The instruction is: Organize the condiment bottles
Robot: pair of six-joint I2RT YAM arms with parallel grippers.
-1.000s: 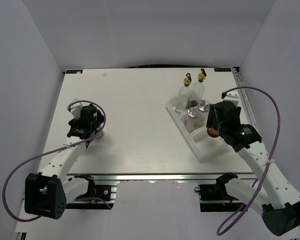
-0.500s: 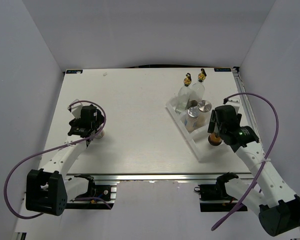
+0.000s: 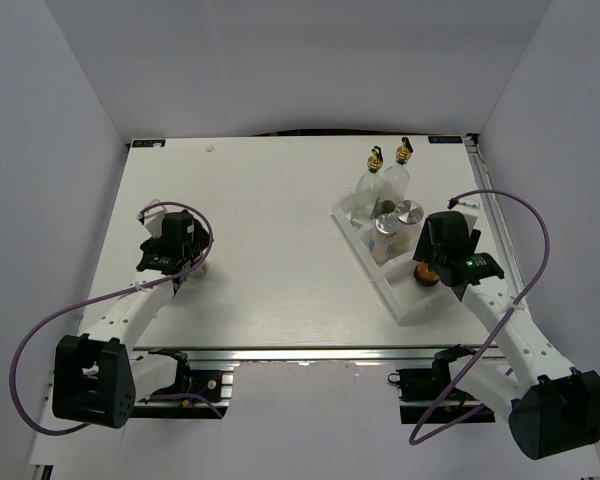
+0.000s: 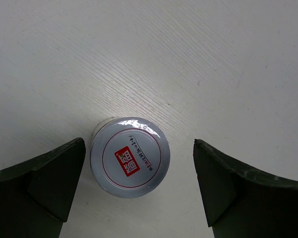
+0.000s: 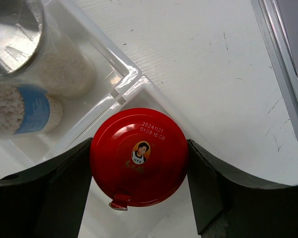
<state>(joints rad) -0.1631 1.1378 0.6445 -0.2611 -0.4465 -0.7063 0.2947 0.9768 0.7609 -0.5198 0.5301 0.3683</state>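
**Near:** right tool (image 5: pixel 139 166) clamped on red jar (image 5: pixel 138 156), brought within last second into near compartment of tray (image 3: pixel 404 306). Seating not discernible, release judged next. Left tool (image 4: pixel 139 148) held apart astride white jar (image 4: pixel 130 157), upright on desk (image 3: pixel 280 230), well apart from tray, not yet gripped.

**Farther:** shaker (image 3: pixel 408 211), then cruets (image 3: pixel 372 183), stood in tray.

Grip contact on red jar shown by right wrist view only. Overall layout shown by top view only.

Tray (image 3: pixel 405 308) on table's (image 3: pixel 280 220) R side: cruets (image 3: pixel 380 182) far end, shaker (image 3: pixel 409 211) mid, jar (image 5: pixel 138 156) near end; 2nd jar (image 4: pixel 130 157) on table's L
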